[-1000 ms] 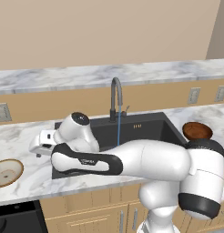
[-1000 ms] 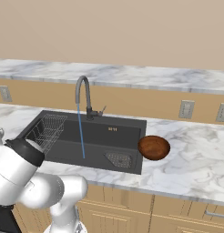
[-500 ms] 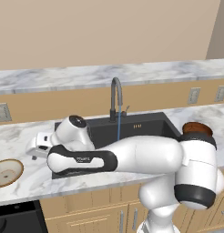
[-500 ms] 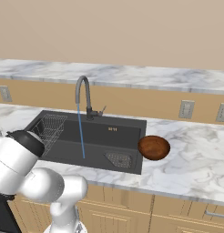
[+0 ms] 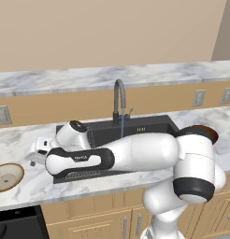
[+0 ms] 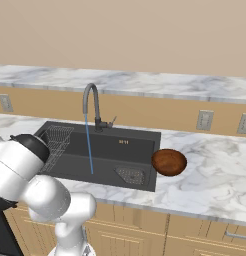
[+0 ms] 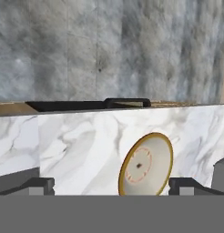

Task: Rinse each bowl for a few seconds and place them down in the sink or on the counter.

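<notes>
While water runs from the tap (image 6: pixel 90 102) into the sink (image 6: pixel 120 150), the gripper (image 5: pixel 35 156) is held open and empty over the counter (image 5: pixel 23 184), near the tan bowl (image 5: pixel 7 176); the reddish-brown bowl (image 6: pixel 169 162) is seated right of the sink.

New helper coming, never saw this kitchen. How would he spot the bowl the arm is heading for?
Find the black sink; on the marble counter left of it, near the front edge, sits the tan bowl. Its cream speckled inside sets it apart from the reddish-brown bowl right of the sink.

White marble counter (image 5: pixel 51 179) with tan bowl (image 5: pixel 7 176) at left, reddish-brown bowl (image 6: pixel 169 162) right of sink (image 6: pixel 110 150).
</notes>
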Controlling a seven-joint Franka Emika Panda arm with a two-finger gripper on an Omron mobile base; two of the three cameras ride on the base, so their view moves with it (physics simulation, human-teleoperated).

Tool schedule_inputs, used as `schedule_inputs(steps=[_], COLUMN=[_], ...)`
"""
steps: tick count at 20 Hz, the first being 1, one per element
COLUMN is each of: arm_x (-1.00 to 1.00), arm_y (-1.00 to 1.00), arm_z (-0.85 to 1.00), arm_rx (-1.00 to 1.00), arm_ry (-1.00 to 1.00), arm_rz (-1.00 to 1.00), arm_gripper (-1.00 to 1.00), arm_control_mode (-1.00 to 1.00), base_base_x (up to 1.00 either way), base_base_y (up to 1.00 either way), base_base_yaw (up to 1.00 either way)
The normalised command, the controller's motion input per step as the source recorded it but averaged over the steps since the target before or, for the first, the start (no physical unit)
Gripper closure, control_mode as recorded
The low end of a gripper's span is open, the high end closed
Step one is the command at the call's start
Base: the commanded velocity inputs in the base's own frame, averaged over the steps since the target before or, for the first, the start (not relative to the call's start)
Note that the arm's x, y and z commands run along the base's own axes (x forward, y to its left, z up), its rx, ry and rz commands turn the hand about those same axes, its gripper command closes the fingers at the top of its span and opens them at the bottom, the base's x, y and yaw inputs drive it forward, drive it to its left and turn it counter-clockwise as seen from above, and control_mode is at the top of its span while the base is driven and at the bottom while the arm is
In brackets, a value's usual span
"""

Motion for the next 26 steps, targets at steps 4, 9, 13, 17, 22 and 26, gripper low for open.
schedule_inputs(steps=[4, 9, 13, 17, 22, 26], arm_x=[0.05, 0.08, 0.12, 0.15, 0.13, 0.15], arm_y=[0.15, 0.19, 0.19, 0.21, 0.19, 0.23], arm_z=[-0.17, -0.15, -0.15, -0.15, -0.15, -0.15], arm_rx=[0.00, 0.02, 0.02, 0.01, 0.00, 0.00], arm_ry=[0.05, 0.03, 0.04, 0.03, 0.03, 0.03], arm_rz=[-0.02, -0.03, -0.02, -0.02, -0.02, -0.02], arm_gripper=[-1.00, -1.00, -1.00, -1.00, -1.00, -1.00], arm_control_mode=[-1.00, -1.00, -1.00, -1.00, -1.00, -1.00], base_base_x=[0.00, 0.00, 0.00, 0.00, 0.00, 0.00], base_base_y=[0.00, 0.00, 0.00, 0.00, 0.00, 0.00], base_base_yaw=[0.00, 0.00, 0.00, 0.00, 0.00, 0.00])
